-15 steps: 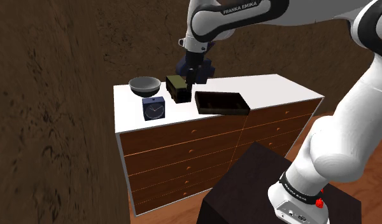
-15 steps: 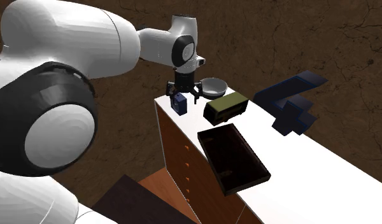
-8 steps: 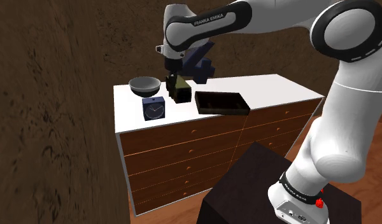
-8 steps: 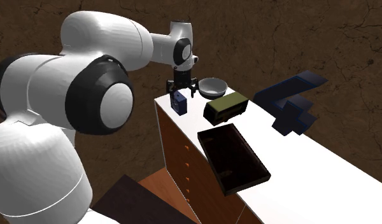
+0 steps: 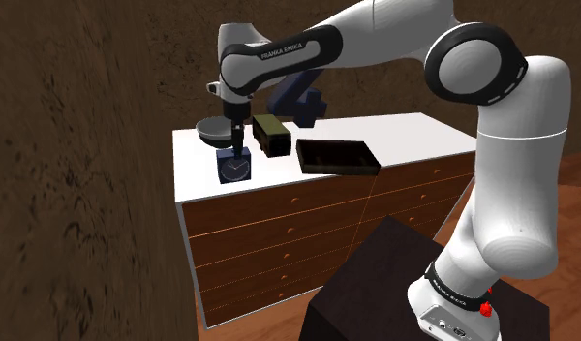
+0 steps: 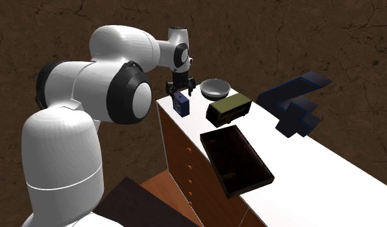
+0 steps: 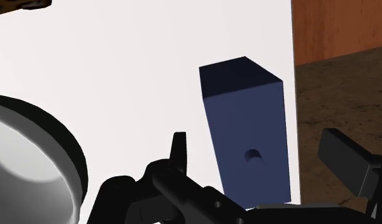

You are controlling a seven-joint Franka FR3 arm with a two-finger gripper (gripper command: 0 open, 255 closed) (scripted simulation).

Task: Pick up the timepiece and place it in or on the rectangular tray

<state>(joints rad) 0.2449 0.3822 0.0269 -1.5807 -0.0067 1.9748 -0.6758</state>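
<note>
Pincer (image 7: 254, 146) wide open and empty, dark blue clock (image 7: 244, 114) between its fingers, untouched.

Tool (image 5: 238, 148) just above dark blue clock (image 5: 233, 168) near dresser (image 5: 414, 132) front edge; dark tray (image 5: 337, 156) along same edge, apart.

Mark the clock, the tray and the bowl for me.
clock (image 5: 234, 169), shoulder view, on its dial face.
tray (image 6: 236, 158), second exterior view, on its bare floor.
bowl (image 6: 215, 88), second exterior view, on its inner wall.
</note>
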